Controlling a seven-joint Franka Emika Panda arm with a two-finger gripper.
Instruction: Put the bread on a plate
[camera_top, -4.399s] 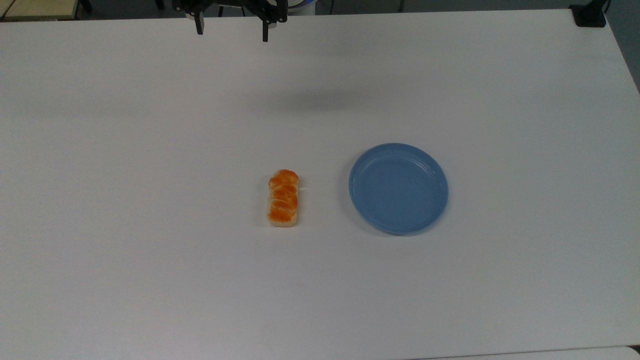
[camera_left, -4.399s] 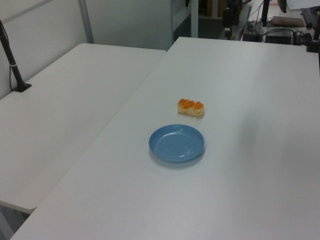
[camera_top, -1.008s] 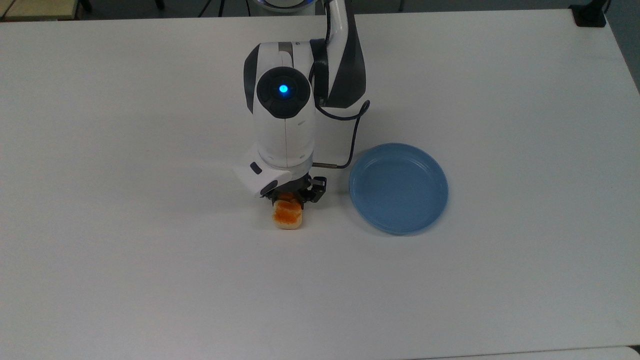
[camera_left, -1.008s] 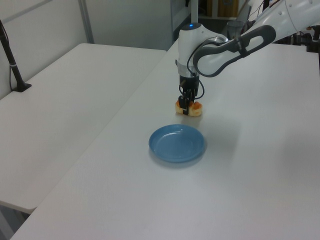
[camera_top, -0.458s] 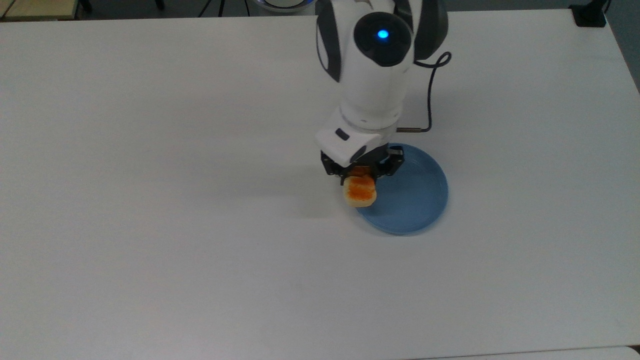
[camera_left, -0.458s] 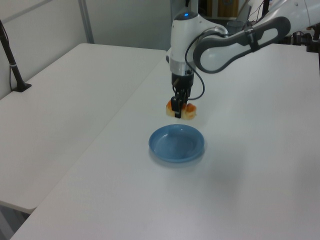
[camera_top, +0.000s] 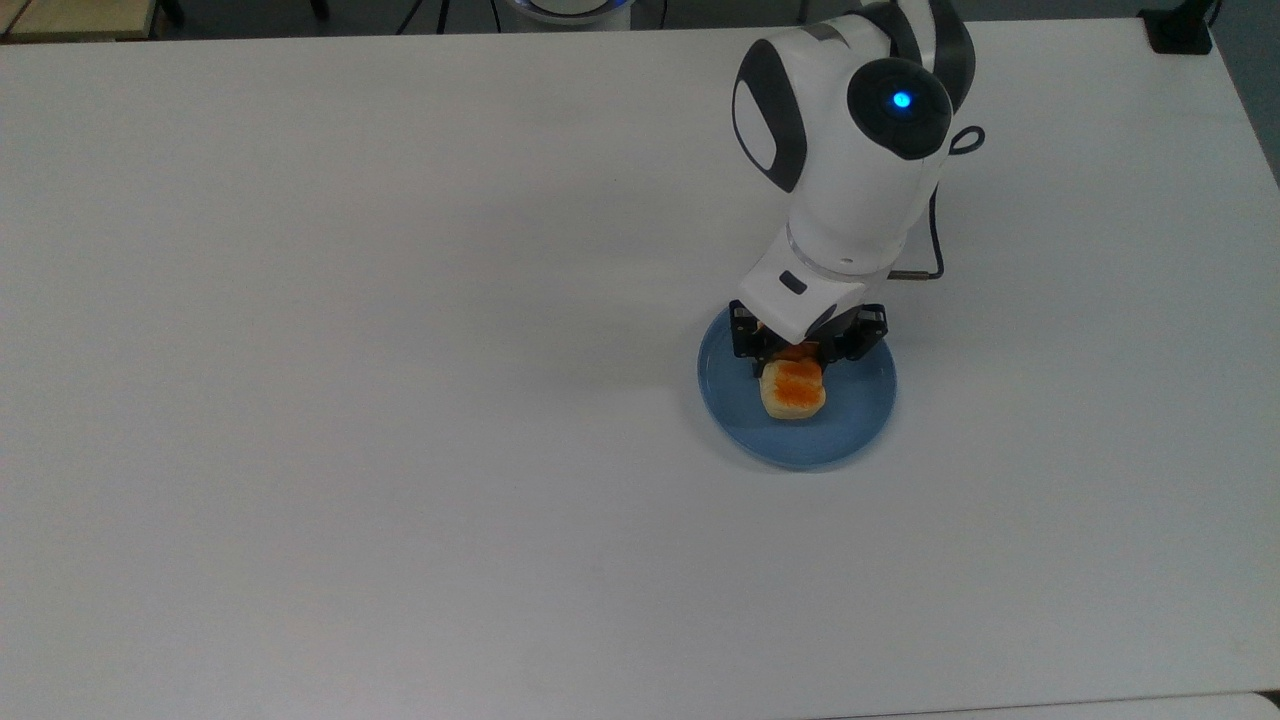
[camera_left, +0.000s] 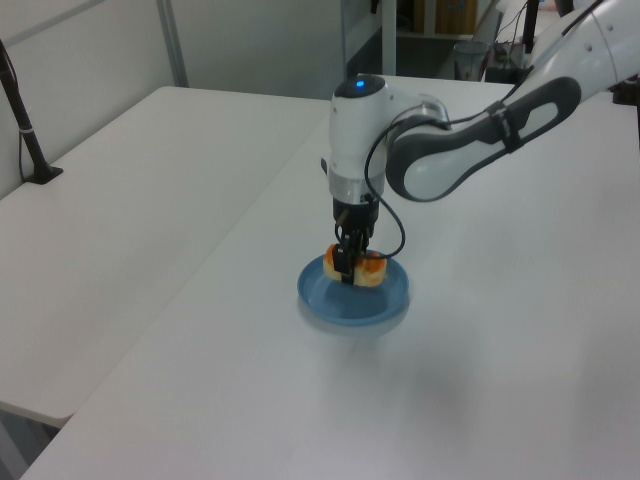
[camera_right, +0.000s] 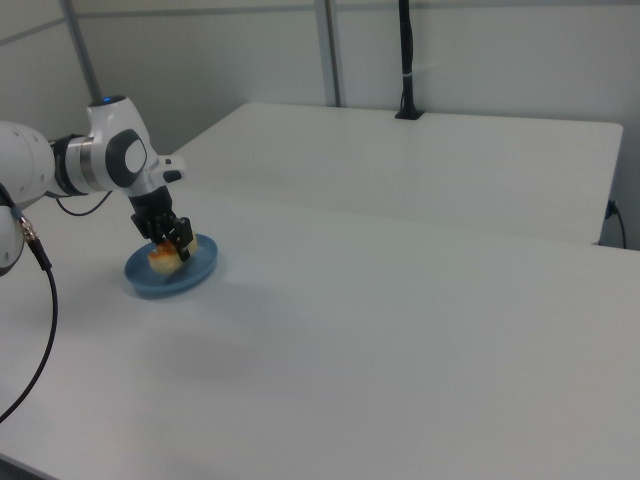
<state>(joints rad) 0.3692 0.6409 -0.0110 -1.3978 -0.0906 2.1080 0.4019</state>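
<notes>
pincer (camera_top: 797, 352) on the white robot arm pinches the small orange-topped bread roll (camera_top: 793, 390) right over the round light-blue plastic plate (camera_top: 860, 420) on the white tabletop (camera_top: 400, 400). nearly done; letting go is left.

Arm (camera_top: 850, 160) bent downward, jaws clamped on the roll.
</notes>
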